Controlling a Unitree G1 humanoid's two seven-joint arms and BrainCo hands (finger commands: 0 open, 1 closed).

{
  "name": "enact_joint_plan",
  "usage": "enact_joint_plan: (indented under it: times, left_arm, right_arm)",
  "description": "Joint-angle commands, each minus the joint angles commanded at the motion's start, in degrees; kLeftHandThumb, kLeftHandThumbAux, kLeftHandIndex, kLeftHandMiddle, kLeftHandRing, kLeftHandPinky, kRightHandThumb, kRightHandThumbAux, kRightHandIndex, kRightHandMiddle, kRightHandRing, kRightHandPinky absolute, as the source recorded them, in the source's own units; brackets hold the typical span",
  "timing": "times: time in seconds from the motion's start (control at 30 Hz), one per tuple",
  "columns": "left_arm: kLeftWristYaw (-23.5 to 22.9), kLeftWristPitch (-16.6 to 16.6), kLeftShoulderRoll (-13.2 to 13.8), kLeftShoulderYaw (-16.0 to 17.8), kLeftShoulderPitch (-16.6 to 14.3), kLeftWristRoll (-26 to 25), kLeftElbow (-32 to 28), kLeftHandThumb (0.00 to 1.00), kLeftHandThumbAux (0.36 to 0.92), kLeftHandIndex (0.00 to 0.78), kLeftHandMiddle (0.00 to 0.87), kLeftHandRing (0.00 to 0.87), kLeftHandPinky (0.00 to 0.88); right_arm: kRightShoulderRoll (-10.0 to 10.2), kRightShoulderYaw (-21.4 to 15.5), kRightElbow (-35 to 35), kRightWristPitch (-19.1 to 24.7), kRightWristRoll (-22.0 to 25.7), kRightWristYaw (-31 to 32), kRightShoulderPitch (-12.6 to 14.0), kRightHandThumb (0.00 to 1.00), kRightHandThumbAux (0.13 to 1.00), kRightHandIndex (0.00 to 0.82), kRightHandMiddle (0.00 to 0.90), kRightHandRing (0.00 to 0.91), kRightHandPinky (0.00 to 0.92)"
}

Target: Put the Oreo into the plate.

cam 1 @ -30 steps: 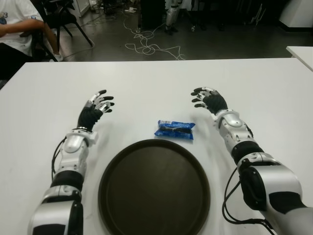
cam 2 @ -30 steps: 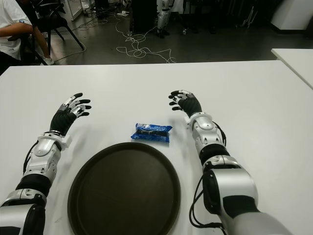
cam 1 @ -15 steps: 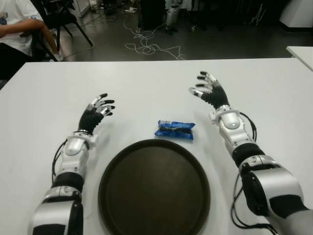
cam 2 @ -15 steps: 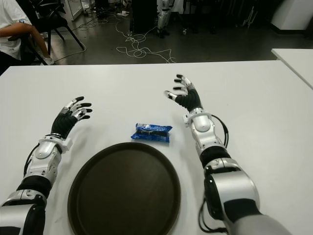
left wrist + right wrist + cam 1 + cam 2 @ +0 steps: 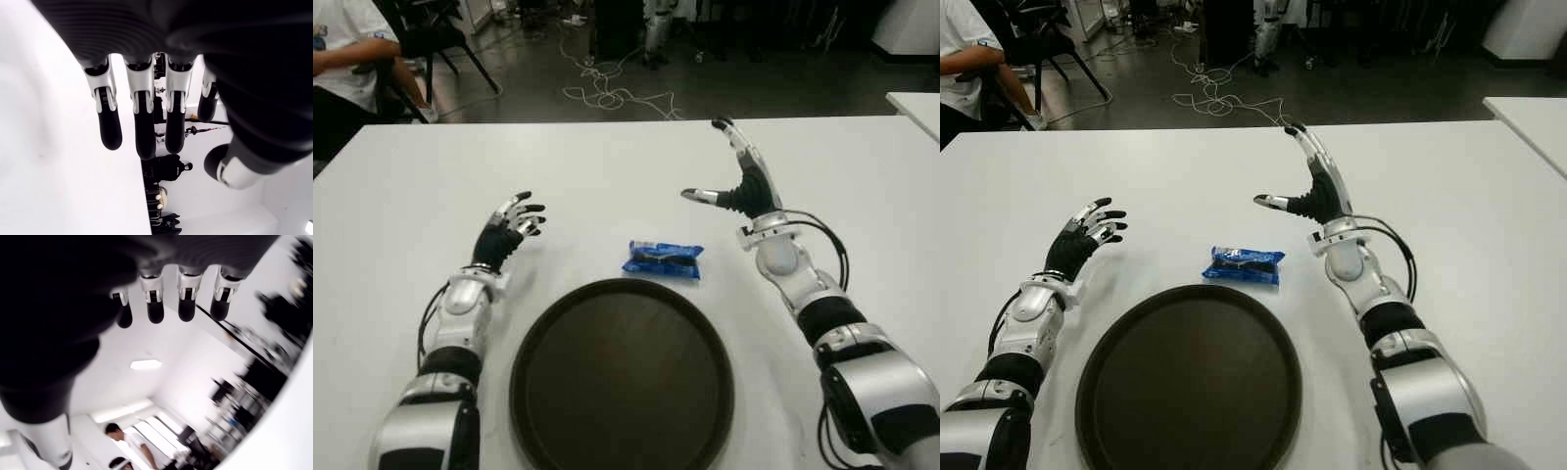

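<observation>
One blue Oreo packet (image 5: 664, 259) lies flat on the white counter (image 5: 607, 166), just beyond the far rim of one round dark plate (image 5: 622, 374) and apart from it by a thin strip of bare surface. Nothing stands between the packet and the plate. Two hands are up over the counter, both empty. The right hand (image 5: 741, 181) is raised to the right of the packet and slightly beyond it, palm turned inward, its fingers (image 5: 728, 137) stretched straight up and the thumb stuck out toward the packet. The left hand (image 5: 508, 223) shows well to the left of the packet, its fingers (image 5: 140, 122) loosely spread and holding nothing. Bare counter runs wide on both sides and behind the packet up to the far edge. Past that edge, a tangle of cable (image 5: 607, 93) lies on the dark floor, and one seated person (image 5: 347, 59) shows at the far left beside a chair (image 5: 435, 34). A second white counter's corner (image 5: 915, 106) shows at the far right.
</observation>
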Motion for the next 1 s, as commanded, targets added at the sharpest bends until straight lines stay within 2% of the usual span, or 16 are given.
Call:
enact_joint_plan:
  times: [0.13, 0.23, 0.4, 0.53, 0.67, 0.8, 1.0]
  left_arm:
    - [0.4, -0.05, 0.12, -0.24, -0.14, 0.36, 0.37, 0.301, 0.675, 0.155, 0.285, 0.285, 0.295]
    - [0.77, -0.02, 0.17, -0.47, -0.17, 0.75, 0.66, 0.297, 0.679, 0.158, 0.286, 0.287, 0.294]
    - [1.3, -0.01, 0.23, -0.96, -0.33, 1.48, 1.03, 0.306, 0.696, 0.157, 0.278, 0.283, 0.29]
    - [1.4, 0.09, 0.21, -1.28, -0.29, 1.81, 0.93, 0.314, 0.701, 0.156, 0.281, 0.286, 0.293]
    - [1.57, -0.24, 0.14, -1.36, -0.16, 1.99, 0.79, 0.317, 0.695, 0.154, 0.282, 0.287, 0.297]
    - [1.77, -0.51, 0.09, -1.4, -0.23, 2.11, 1.0, 0.321, 0.694, 0.159, 0.287, 0.289, 0.301]
    - [1.16, -1.15, 0.04, -1.26, -0.21, 1.79, 1.4, 0.332, 0.689, 0.155, 0.282, 0.286, 0.293]
  right_arm:
    - [-1.32, 1.28, -4.87, 1.48, -2.79, -1.27, 1.94, 0.0, 0.718, 0.025, 0.071, 0.079, 0.074]
    - [-2.12, 2.27, -11.13, 3.98, -4.42, 0.13, 4.61, 0.0, 0.706, 0.019, 0.065, 0.069, 0.056]
    - [-3.4, 4.28, -16.78, 8.8, -6.89, 3.56, 6.56, 0.0, 0.678, 0.009, 0.053, 0.056, 0.047]
    - [-4.49, 6.62, -18.32, 13.01, -8.76, 8.71, 6.47, 0.0, 0.669, 0.011, 0.048, 0.057, 0.056]
    - [-4.61, 8.58, -16.39, 15.09, -10.31, 10.74, 5.41, 0.0, 0.669, 0.015, 0.049, 0.07, 0.078]
    - [-5.69, 9.75, -18.71, 17.48, -11.15, 14.12, 5.84, 0.0, 0.674, 0.02, 0.049, 0.075, 0.086]
    - [-6.1, 11.64, -20.16, 20.19, -12.61, 17.08, 6.07, 0.0, 0.716, 0.037, 0.063, 0.088, 0.098]
